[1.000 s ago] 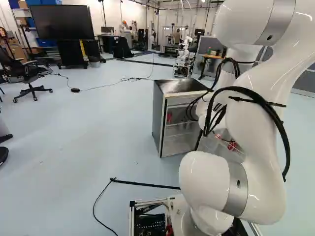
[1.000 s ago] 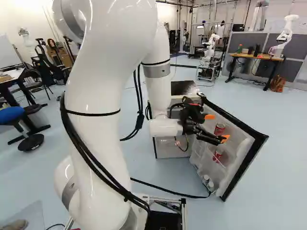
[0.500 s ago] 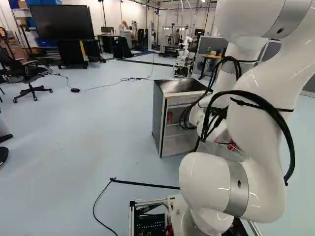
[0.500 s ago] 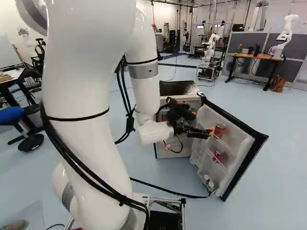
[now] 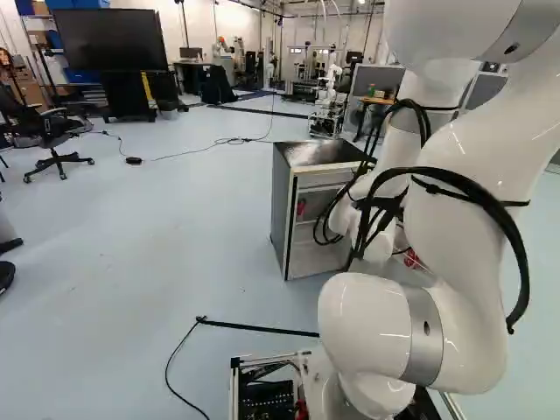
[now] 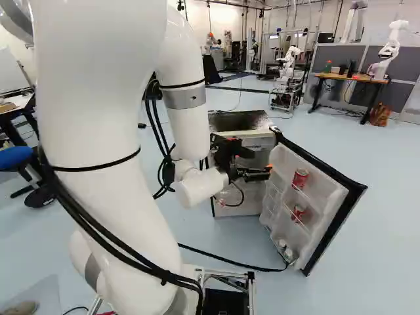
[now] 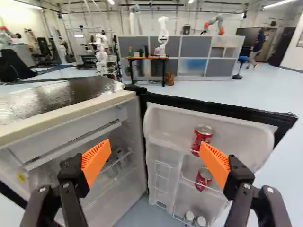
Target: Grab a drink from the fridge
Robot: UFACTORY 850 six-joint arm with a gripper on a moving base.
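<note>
Partition (image 7: 193,46) along the back. My arm (image 6: 98,98) reaches forward from the base, wrist beside the cabinet opening. Desk (image 6: 352,78) in front of the partition, another robot (image 6: 390,51) mounted on top. Fridge (image 5: 319,153) stands on the floor ahead, dark glossy top, pale front edge. Door (image 6: 328,197) swung wide, inner side with its racks facing the arm, dark trim along top edge and free edge. Gripper (image 6: 260,162) is in front of the fridge, near the hinge-side edge of the door: released, fingers well apart, orange pads (image 7: 96,158) facing each other, nothing held. Drinks: two red cans, both on the door. Upper can (image 7: 203,135) upright on the top rack, between hinge edge and free edge. Lower can (image 7: 203,179) on the rack below, near that rack's hinge-side end. Both lie ahead of the gripper, roughly in line with the finger nearer the door's free edge. Two small white-capped containers (image 7: 189,216) sit side by side at the door's bottom edge. Small red item (image 5: 301,208) inside the cabinet, too small to name.
</note>
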